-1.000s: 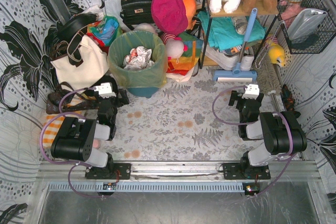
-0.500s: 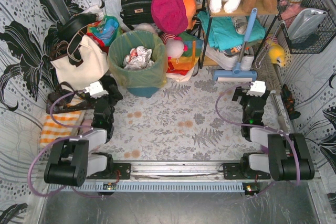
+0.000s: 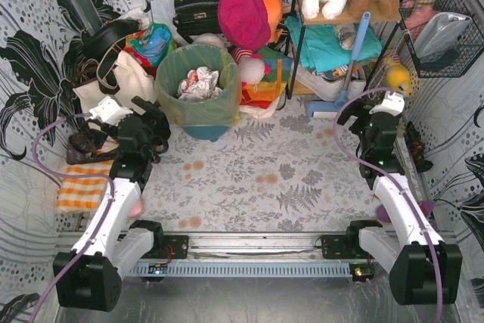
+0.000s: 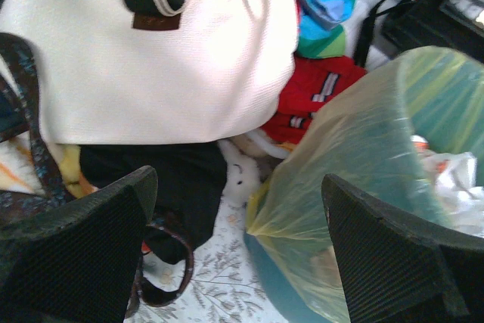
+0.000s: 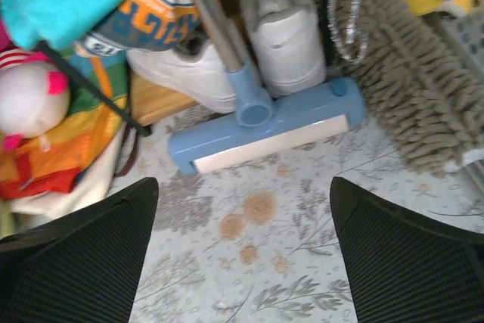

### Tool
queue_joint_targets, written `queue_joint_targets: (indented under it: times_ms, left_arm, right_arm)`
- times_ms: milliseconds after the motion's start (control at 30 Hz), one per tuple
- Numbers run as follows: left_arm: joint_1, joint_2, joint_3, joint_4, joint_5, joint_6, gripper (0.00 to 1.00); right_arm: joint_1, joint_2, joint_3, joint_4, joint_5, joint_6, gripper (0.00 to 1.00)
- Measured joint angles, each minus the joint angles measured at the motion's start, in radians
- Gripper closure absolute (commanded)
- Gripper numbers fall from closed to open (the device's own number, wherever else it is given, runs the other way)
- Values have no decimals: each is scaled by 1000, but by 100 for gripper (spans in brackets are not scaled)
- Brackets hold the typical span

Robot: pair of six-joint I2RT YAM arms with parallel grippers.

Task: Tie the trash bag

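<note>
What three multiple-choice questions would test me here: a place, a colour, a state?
1. Where is the trash bag? A) on a chair B) lining the teal bin C) in a drawer
2. What colour is the mop head? A) red B) black C) blue
3. How are the left gripper and right gripper? A) both open, empty B) both shut C) one clamping the bag
Answers: 1 B, its rim folds over the bin; 2 C, plain in the right wrist view; 3 A, wide jaws, nothing between.
</note>
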Motion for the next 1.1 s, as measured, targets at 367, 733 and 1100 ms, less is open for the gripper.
queue_joint_targets:
  times_ms: [367,733,1100]
  left_arm:
    - [0,96,332,-326,193,-13,2]
    - [0,272,650,-574,362,27,2]
    - [0,424,782,-692,383,71,17]
  right_arm:
    - [40,189,335,-253,-260,209,19]
    - [325,437,689,-373,-276,225,25]
    - [473,678,1001,-457,-207,225,44]
